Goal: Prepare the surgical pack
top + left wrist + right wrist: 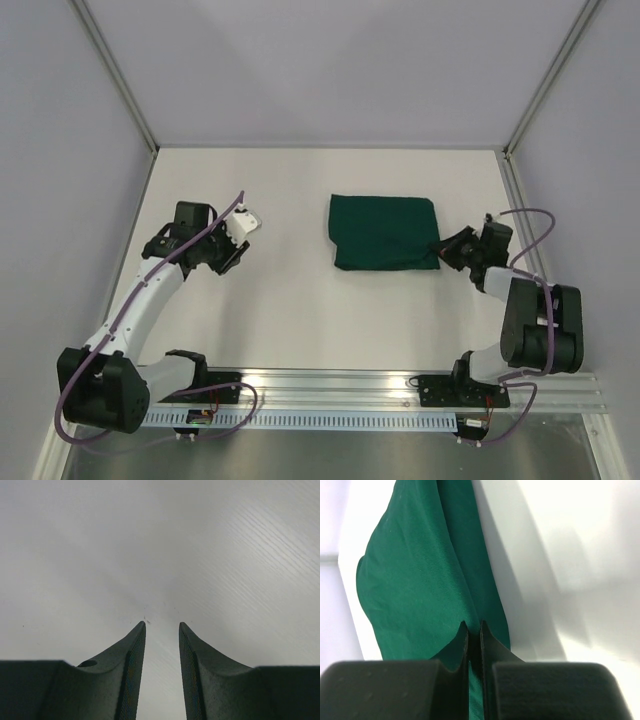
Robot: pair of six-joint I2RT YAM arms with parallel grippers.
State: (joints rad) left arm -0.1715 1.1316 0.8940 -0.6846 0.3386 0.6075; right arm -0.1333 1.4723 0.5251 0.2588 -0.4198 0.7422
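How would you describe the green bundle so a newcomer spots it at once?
On the white table, look right of centre. The green cloth bundle lies flat there, a folded rectangle with its near right corner pinched by the right gripper. Nothing else on the tabletop is green or cloth.

A white table (300, 320) carries one folded dark green cloth (384, 232), right of centre.

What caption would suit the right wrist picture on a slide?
Right gripper, fingers pinched shut on the edge of the folded green cloth on the white table.
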